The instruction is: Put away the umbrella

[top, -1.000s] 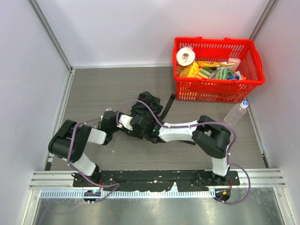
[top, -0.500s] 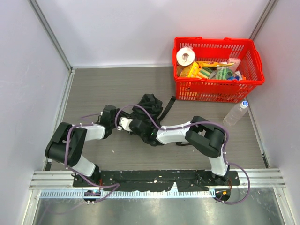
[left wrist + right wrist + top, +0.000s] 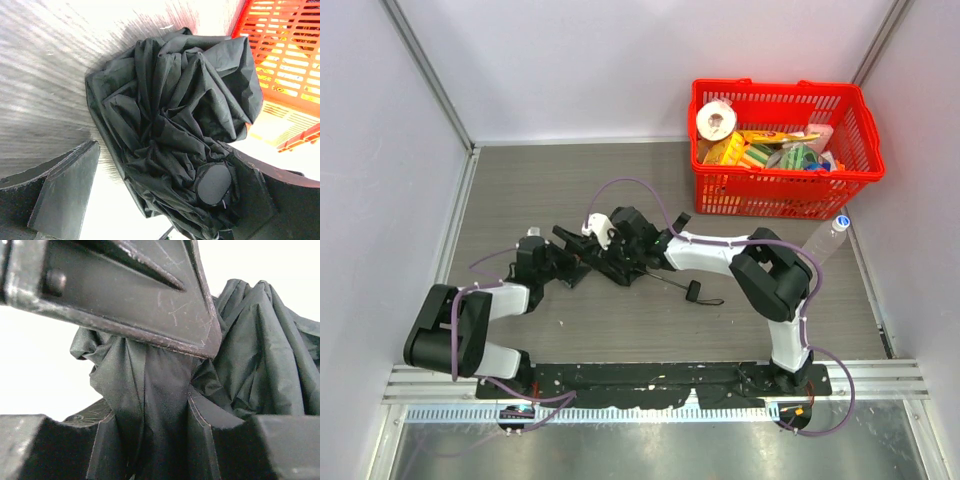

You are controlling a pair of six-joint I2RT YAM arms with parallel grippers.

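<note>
The umbrella (image 3: 638, 258) is a crumpled black bundle on the table, between the two grippers. Its thin shaft (image 3: 667, 279) runs right to the small black handle (image 3: 692, 291) with its loop. My right gripper (image 3: 617, 243) reaches in from the right, shut on the fabric; in the right wrist view folds of the umbrella (image 3: 150, 390) fill the gap of the right gripper (image 3: 175, 450). My left gripper (image 3: 578, 254) faces it from the left, open. In the left wrist view the umbrella (image 3: 175, 100) lies between the wide fingers of the left gripper (image 3: 167, 170), with a gap on the left side.
A red basket (image 3: 785, 190) full of groceries stands at the back right, its wall (image 3: 290, 45) also showing in the left wrist view. A clear bottle (image 3: 823, 242) lies beside it near the right wall. One left finger (image 3: 125, 295) hangs over the fabric in the right wrist view.
The left gripper has opened and drawn back to the left. The right gripper has shifted left and back with the fabric. Shaft and handle now lie exposed on the table.
</note>
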